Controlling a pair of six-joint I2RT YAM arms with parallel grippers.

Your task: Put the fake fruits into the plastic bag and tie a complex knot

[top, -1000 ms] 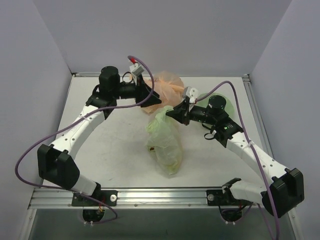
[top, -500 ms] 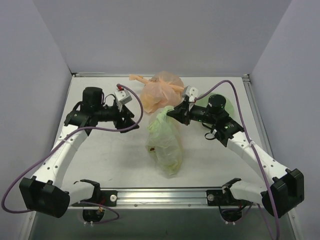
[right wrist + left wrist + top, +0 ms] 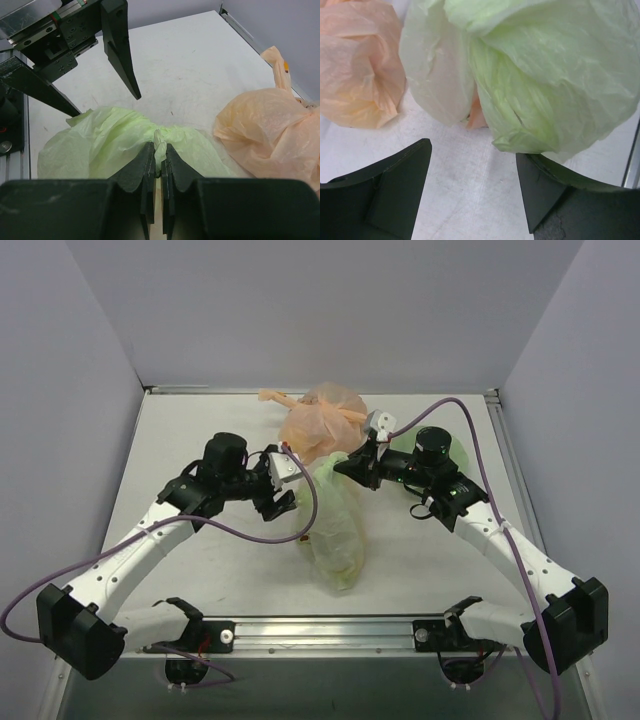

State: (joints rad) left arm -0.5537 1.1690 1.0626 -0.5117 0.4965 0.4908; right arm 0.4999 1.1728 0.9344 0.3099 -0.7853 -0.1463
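The pale green plastic bag (image 3: 337, 530) lies in the middle of the table, its gathered top pointing to the back. My right gripper (image 3: 346, 468) is shut on that twisted top (image 3: 160, 142), holding it up high. The left gripper (image 3: 289, 503) hovers open at the bag's left side, its fingers (image 3: 395, 190) spread over bare table just short of the green plastic (image 3: 555, 75). The right wrist view shows the same open left gripper (image 3: 107, 105) beyond the bag (image 3: 100, 145). The fake fruits are inside the bag; only a yellowish shape (image 3: 346, 564) shows through near its front end.
A peach-orange knotted bag (image 3: 322, 420) sits just behind the green one, close to both grippers (image 3: 360, 65) (image 3: 270, 130). A pale green dish (image 3: 457, 452) lies partly under the right arm. Purple cables loop over both arms. A metal rail (image 3: 330, 630) runs along the front edge.
The left arm has swung away from the peach-orange bag, out to the left and back in beside the green bag, its jaws opening wider. The right gripper has kept its hold.
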